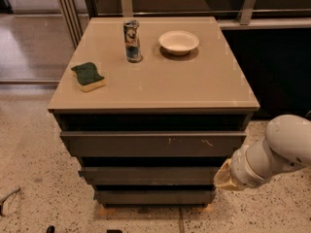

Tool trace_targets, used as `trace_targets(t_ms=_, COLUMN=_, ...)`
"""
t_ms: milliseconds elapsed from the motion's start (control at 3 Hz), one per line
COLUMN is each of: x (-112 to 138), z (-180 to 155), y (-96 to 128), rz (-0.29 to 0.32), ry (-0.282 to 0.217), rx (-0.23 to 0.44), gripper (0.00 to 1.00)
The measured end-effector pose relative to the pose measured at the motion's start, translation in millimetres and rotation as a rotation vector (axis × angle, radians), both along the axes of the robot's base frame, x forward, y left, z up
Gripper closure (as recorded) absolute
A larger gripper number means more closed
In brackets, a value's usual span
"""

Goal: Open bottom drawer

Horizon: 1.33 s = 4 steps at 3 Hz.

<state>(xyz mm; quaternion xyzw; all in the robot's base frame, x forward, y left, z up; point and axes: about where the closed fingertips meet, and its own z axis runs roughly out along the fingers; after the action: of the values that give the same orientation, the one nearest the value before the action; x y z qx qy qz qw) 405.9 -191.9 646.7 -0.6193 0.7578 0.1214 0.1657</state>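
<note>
The bottom drawer is the lowest, narrowest dark grey front of the tan-topped cabinet, just above the floor. Above it sit the middle front and the widest front with pale scratch marks. All three fronts stand stepped, the upper ones jutting further out. My white arm comes in from the right. The gripper is at its tan end, just off the right ends of the middle and bottom fronts. Its fingers are visible at the arm's end.
On the cabinet top stand a can, a white bowl and a green-and-yellow sponge. Speckled floor surrounds the cabinet. A dark counter lies to the right, metal rails behind, a small tool on the floor at left.
</note>
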Motion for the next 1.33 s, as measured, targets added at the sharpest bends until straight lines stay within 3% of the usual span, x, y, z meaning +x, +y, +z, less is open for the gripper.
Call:
trace_targets(t_ms=333, x=13, z=-102, y=-4, rz=0.029, ry=-0.016, rx=-0.015, gripper=1.00)
trace_targets(t_ms=667, x=17, z=-167, y=-3, rz=0.045, ry=0.032, rx=0.001, gripper=1.00)
trace_targets(t_ms=1000, x=11, z=-179, y=0, rz=0.045, ry=0.055, rx=0.013, gripper=1.00)
trace_targets(t_ms=1333, x=11, z=-191, y=1, rz=0.065, ry=0.048, rx=0.027, gripper=1.00)
